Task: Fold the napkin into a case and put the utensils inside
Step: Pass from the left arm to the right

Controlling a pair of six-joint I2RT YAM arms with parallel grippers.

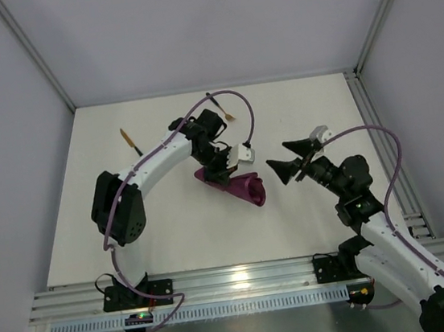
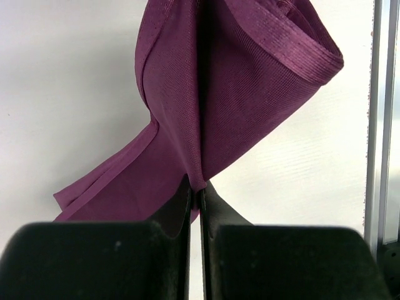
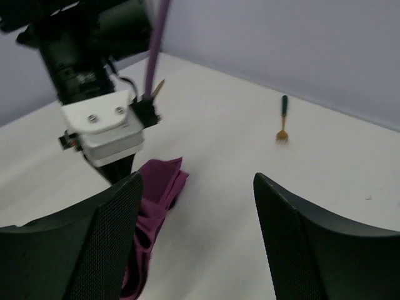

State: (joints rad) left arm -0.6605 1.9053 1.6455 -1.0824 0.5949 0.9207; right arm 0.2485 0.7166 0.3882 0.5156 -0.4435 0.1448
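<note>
From above: left claw (image 1: 222,164) clamped shut on the napkin (image 1: 243,188), near the middle of the bench (image 1: 174,237). Magenta cloth bunched into a crumpled wedge, drooping from the pinch toward the robot's right and held up off the white surface. Right claw (image 1: 286,158) spread wide, holding nothing, just beside the cloth's right end but apart from it. Knife (image 1: 129,142) flat on the far left of the bench, well apart from the cloth. Fork (image 1: 220,107) flat farther back, beyond the left arm, gold head toward the near right. Both utensils outside the cloth.

Left wrist: jaws pressed together with only a sliver of gap, a fold of napkin gripped at the tips. Cloth twisted into a loose roll, hemmed edge curling open at the upper right, a flatter tail trailing to the lower left over the bench. Metal rail (image 2: 378,125) along the right edge.

Right wrist: two dark mesh-faced fingers (image 3: 112,225) standing far apart, only bare bench between them. Left claw ahead on the left, under its white camera block (image 3: 103,128), gripping the cloth from above. Napkin hanging in folds beneath, running down behind the left finger. Fork alone farther back on the right, head toward the camera. Behind the white block a thin gold sliver, possibly the knife, too hidden to be sure.
</note>
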